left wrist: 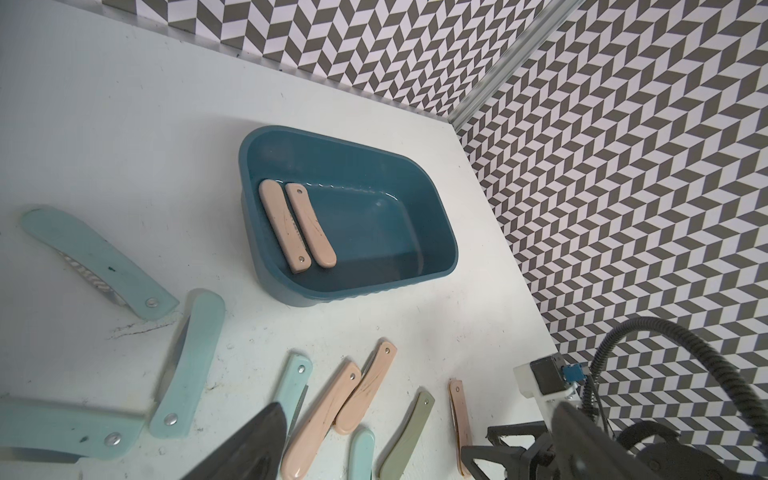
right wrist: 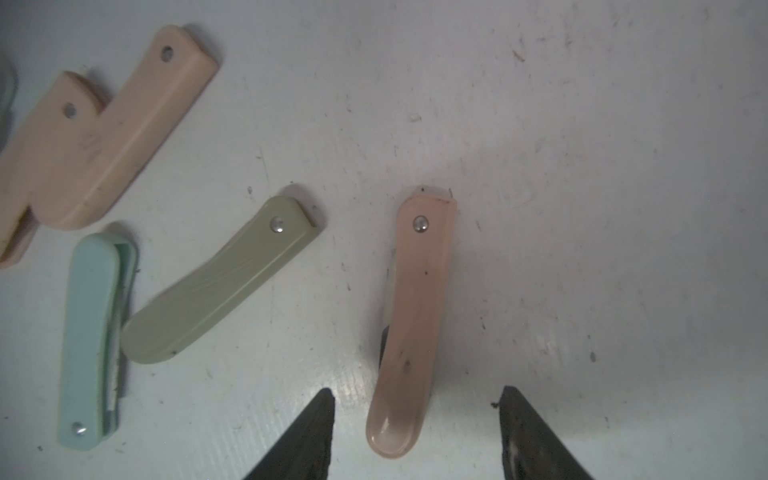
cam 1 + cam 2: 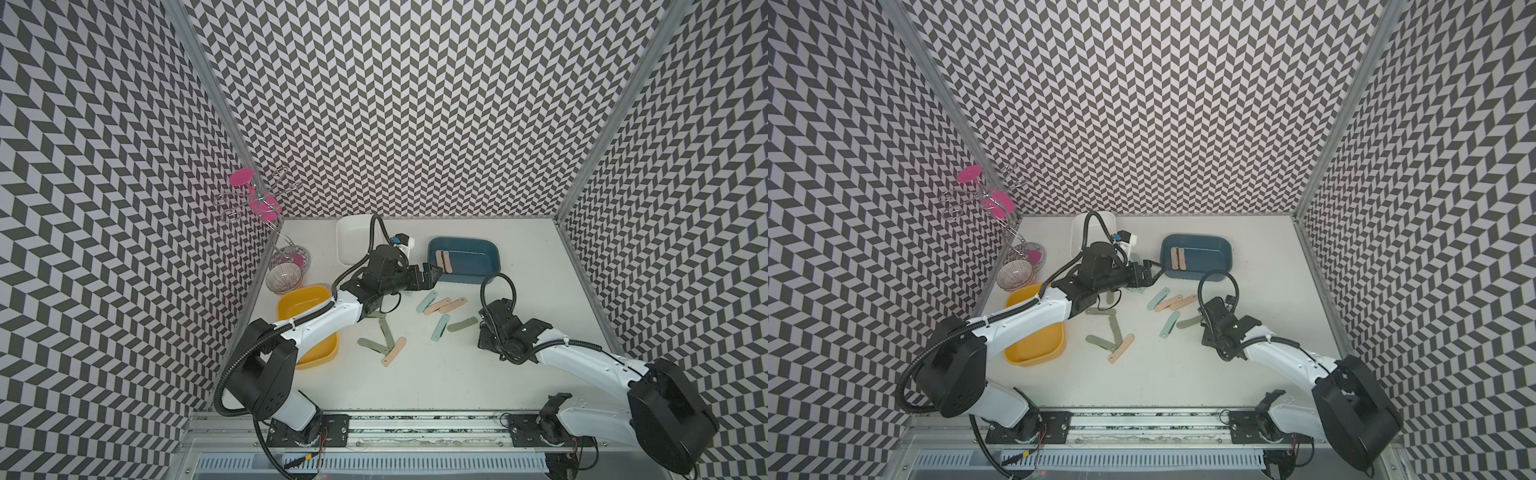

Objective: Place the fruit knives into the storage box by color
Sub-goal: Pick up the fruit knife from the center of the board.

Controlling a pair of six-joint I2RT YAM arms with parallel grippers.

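The blue storage box (image 3: 465, 259) (image 1: 349, 216) holds two peach-pink fruit knives (image 1: 297, 224) side by side at one end. My left gripper (image 3: 432, 276) hovers open at the box's near left corner with nothing in it. Both of its fingers (image 1: 249, 444) show in the left wrist view. My right gripper (image 2: 415, 392) points down at the table right of the loose knives. Its jaws stand apart on either side of a peach-pink knife (image 2: 415, 324), touching neither side. Several mint, pink and olive knives (image 3: 441, 327) lie scattered mid-table.
A yellow box (image 3: 303, 297) sits under my left forearm and a white box (image 3: 351, 241) stands behind it. A wire rack with pink glasses (image 3: 253, 199) and glass bowls (image 3: 284, 276) fill the back left corner. Patterned walls enclose three sides.
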